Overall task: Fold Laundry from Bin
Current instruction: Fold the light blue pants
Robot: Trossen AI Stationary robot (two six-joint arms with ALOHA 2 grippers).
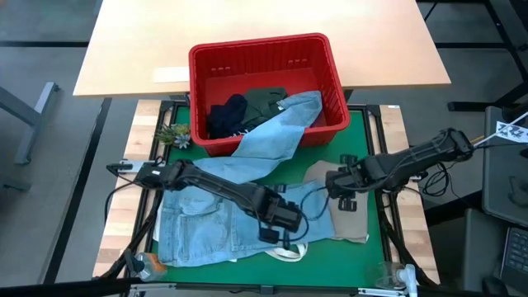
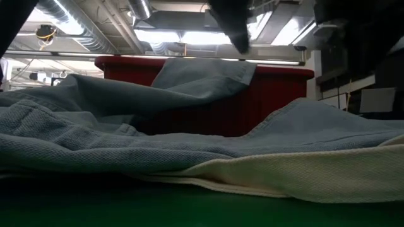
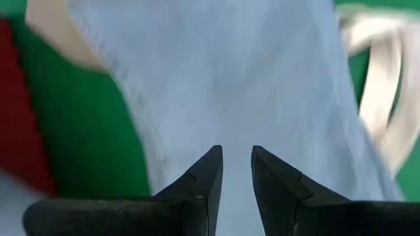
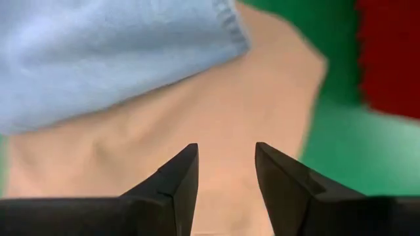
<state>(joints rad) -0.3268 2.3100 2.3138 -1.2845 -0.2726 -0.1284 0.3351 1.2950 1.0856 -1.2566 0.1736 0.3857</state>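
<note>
With the jeans (image 1: 210, 219) spread just in front of the bin (image 1: 266, 89) and one leg still over its rim, we should lower both released grippers, left (image 3: 237, 172) and right (image 4: 226, 169), squarely onto the cloth before pinching.

A: What was around the green mat (image 1: 375, 148)?

B: It sat on a slatted light-wood top (image 1: 144, 124). Beyond the mat's far edge stood a bigger pale wood table (image 1: 247, 25), with a small paper label (image 1: 171, 75) near its front edge. Dark grey floor (image 1: 49, 165) lay on both sides.

A: Anything overhead?

B: Exposed ceiling with silver ducts (image 2: 82, 28) and bright strip lights (image 2: 183, 36), seen past the mat in the low view.
</note>
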